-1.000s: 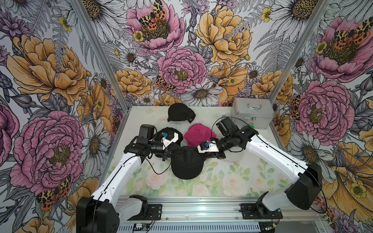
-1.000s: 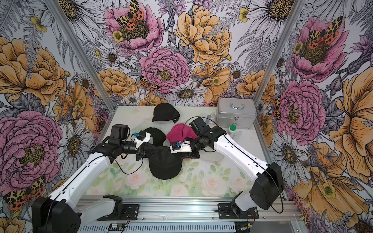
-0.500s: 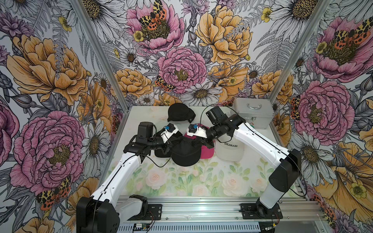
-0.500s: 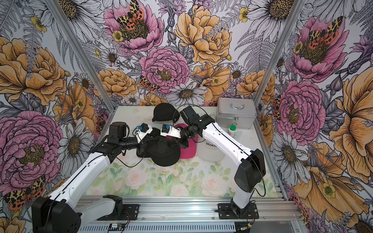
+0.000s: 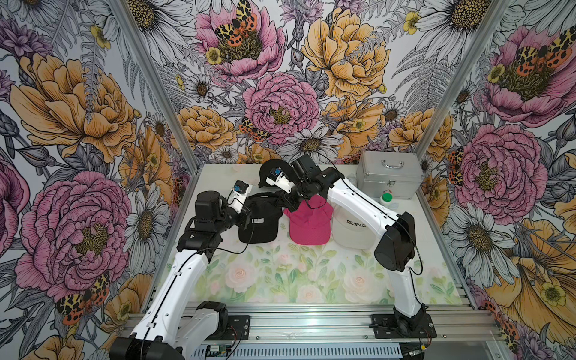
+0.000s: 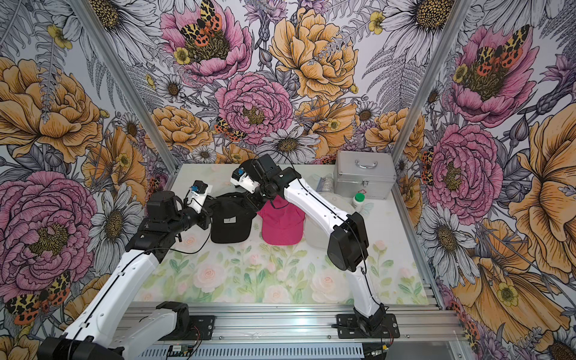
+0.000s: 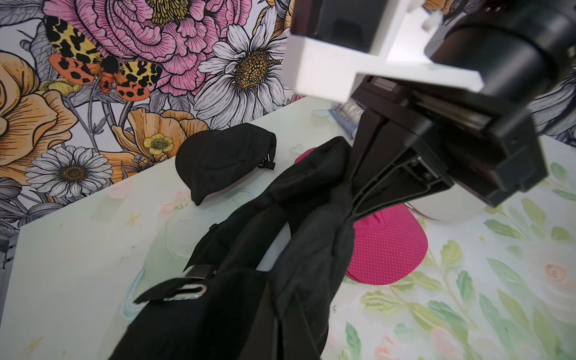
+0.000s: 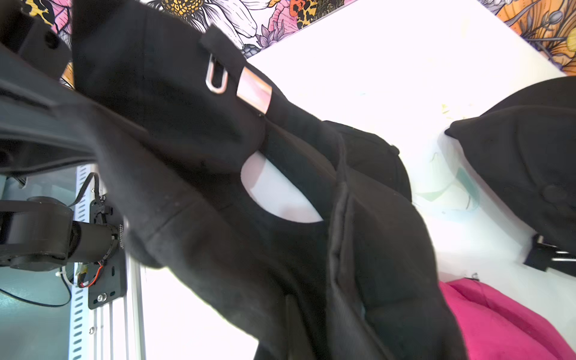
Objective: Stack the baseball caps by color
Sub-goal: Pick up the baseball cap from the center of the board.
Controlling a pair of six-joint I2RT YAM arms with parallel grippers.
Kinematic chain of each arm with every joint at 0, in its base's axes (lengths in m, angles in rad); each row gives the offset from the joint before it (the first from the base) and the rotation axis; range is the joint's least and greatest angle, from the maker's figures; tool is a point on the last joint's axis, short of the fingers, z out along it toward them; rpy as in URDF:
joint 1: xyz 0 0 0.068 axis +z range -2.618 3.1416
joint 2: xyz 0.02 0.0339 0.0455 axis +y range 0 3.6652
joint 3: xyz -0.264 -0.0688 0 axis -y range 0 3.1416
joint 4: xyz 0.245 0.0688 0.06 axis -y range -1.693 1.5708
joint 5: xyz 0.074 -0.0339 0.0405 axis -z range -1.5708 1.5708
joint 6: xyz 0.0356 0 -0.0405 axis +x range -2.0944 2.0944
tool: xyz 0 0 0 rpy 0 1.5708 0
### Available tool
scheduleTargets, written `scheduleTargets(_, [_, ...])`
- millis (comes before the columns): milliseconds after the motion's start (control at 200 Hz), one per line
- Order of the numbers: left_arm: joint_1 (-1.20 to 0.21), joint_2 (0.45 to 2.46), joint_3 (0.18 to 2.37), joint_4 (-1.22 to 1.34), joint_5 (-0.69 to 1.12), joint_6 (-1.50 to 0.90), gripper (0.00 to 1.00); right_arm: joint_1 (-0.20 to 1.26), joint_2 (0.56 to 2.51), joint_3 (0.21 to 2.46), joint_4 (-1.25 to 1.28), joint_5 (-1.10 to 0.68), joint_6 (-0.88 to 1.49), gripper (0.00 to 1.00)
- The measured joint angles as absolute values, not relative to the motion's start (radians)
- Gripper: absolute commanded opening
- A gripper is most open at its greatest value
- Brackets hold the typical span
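1. Across the worktop [image 5: 311,280] the caps sit in colour lanes: cream cap [image 5: 349,230], pink cap [image 5: 308,227], then black, probably to keep the colours apart.
2. Above another black cap [image 8: 374,156], the held black cap [image 5: 258,218] hangs stretched between both arms, likely so that it lands squarely.
3. Left end effector [image 5: 246,217] and right end effector [image 7: 351,216] are both clamped on its fabric; both wrist views show the right's pinch.

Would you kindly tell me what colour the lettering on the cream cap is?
Black; the lettering on the cream cap shows best in a top view.
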State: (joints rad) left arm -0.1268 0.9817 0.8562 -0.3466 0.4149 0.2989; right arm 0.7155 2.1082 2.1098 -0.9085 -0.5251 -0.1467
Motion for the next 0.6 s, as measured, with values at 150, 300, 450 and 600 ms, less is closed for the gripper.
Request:
scheduleTargets(150, [-0.121, 0.948, 0.829, -0.327, 0.486, 0.299, 0.1, 0.719, 2.108, 2.109, -0.91, -0.574, -0.123, 0.0])
scheduleTargets(300, [-0.096, 0.924, 0.775, -0.295, 0.567, 0.32, 0.11, 0.718, 2.091, 2.088, -0.924, -0.596, -0.116, 0.0])
scheduleTargets(450, [-0.02, 0.919, 0.73, -0.199, 0.65, 0.292, 0.77, 0.722, 2.067, 2.072, -0.926, -0.668, -0.117, 0.0])
scheduleTargets(600, [0.016, 0.868, 0.622, -0.033, 0.649, 0.2, 0.99, 0.741, 2.064, 2.072, -0.921, -0.711, -0.121, 0.0])
